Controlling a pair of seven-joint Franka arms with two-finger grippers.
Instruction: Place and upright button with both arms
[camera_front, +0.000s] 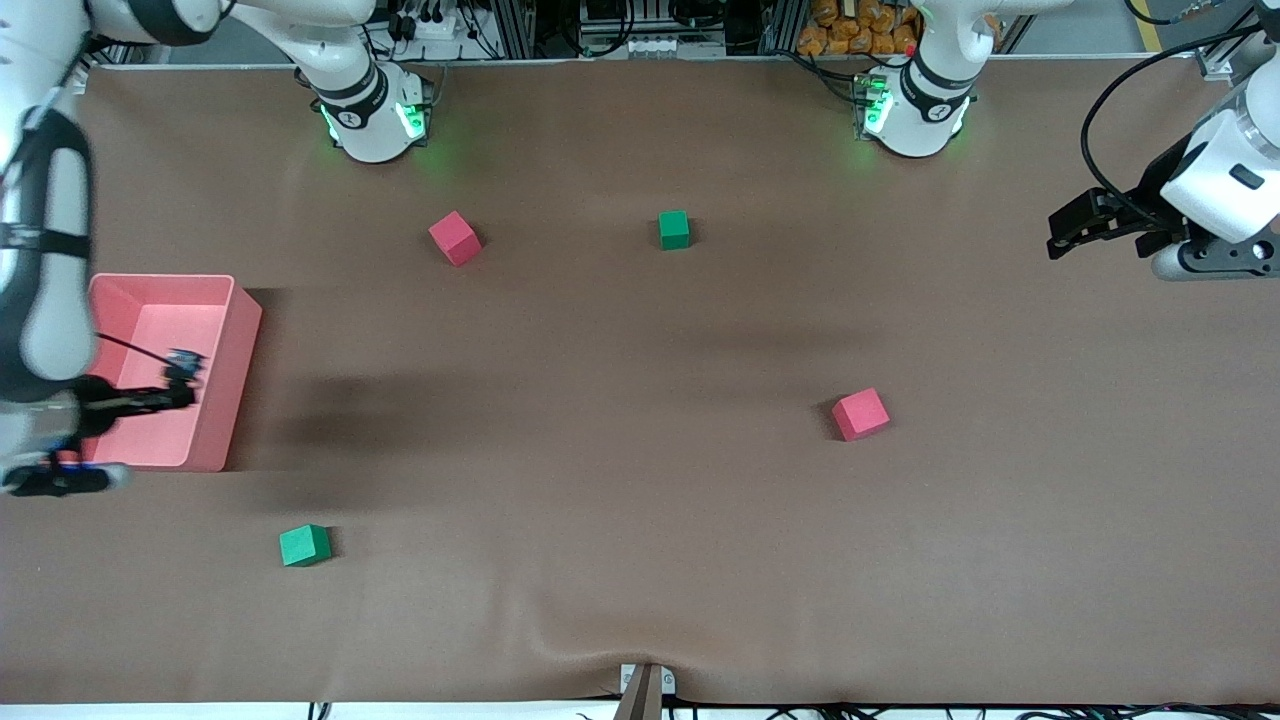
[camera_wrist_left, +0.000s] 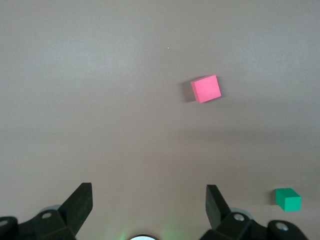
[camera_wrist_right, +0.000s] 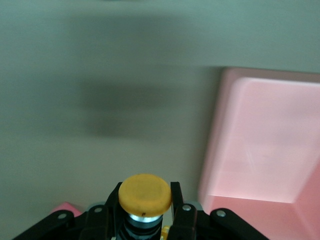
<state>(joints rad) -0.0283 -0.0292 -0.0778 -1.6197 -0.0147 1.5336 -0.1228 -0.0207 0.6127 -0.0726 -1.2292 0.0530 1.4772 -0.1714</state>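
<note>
Between the fingers of the right gripper (camera_wrist_right: 145, 210) sits the button (camera_wrist_right: 145, 194), clamped at its body with the orange cap facing the wrist camera, held up over the pink bin (camera_front: 225, 400); its lower body is cut off from sight. Toward the other end of the table, the left gripper (camera_wrist_left: 149, 200) waits spread wide with nothing in it, over bare mat near a red cube (camera_wrist_left: 206, 88).

Cubes and a bin on a brown table

A pink bin (camera_front: 225, 385) sits at the right arm's end of the table (camera_front: 600, 500). Two red cubes (camera_front: 455, 238) (camera_front: 860, 414) and two green cubes (camera_front: 674, 229) (camera_front: 304, 545) lie well apart. The bin's contents are hard to tell.
</note>
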